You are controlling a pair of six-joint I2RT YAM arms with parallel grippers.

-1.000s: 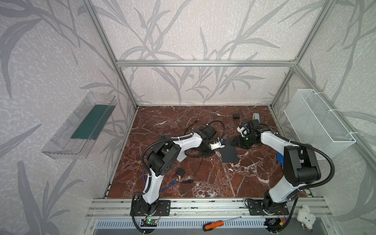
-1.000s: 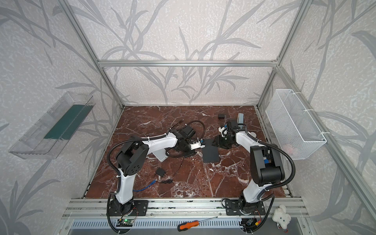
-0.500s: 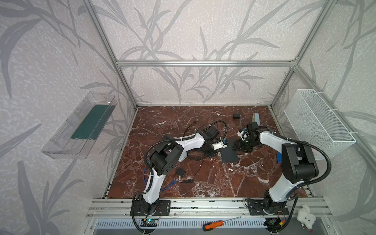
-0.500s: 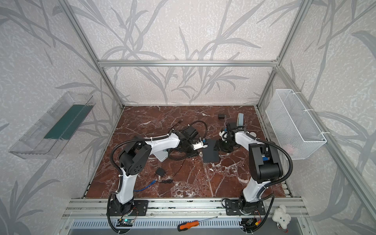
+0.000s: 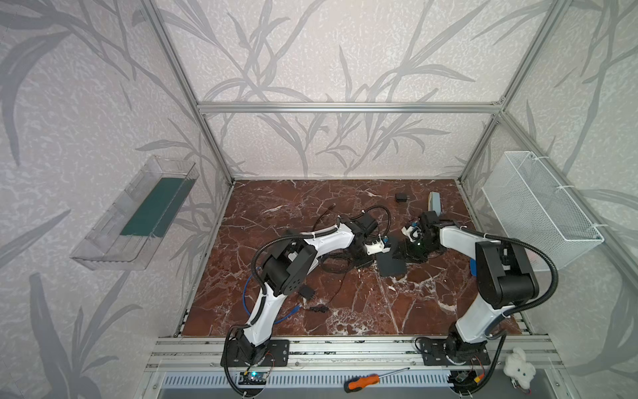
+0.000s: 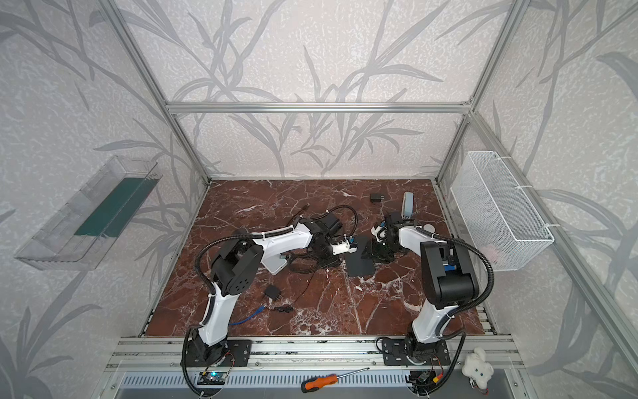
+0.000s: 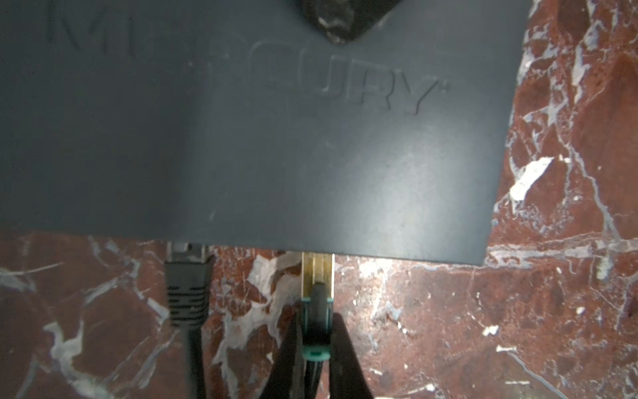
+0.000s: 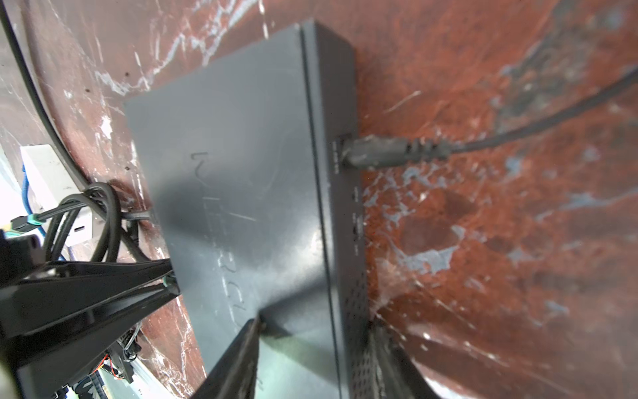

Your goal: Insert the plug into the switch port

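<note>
Mid-insertion: the left gripper point(image 7: 316, 330), jaws pinching the plug point(image 7: 317, 276), held its tip at the switch point(image 7: 276, 138), mid-tabletop. The right gripper point(image 8: 317, 328) straddled the switch's far corner, grip unclear. Next probably needed 1 straight push.

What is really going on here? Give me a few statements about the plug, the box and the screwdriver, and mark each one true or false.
1. The left fingers pinch a plug with a gold tip and a green boot. True.
2. The plug's tip meets the edge of a white box. False: it meets the edge of the dark grey box.
3. A black cable sits in the same edge, beside the plug. True.
4. The screwdriver lies on the marble table. False: it lies on the slotted strip in front of the table.
5. One right finger rests on top of the dark grey box. True.
</note>
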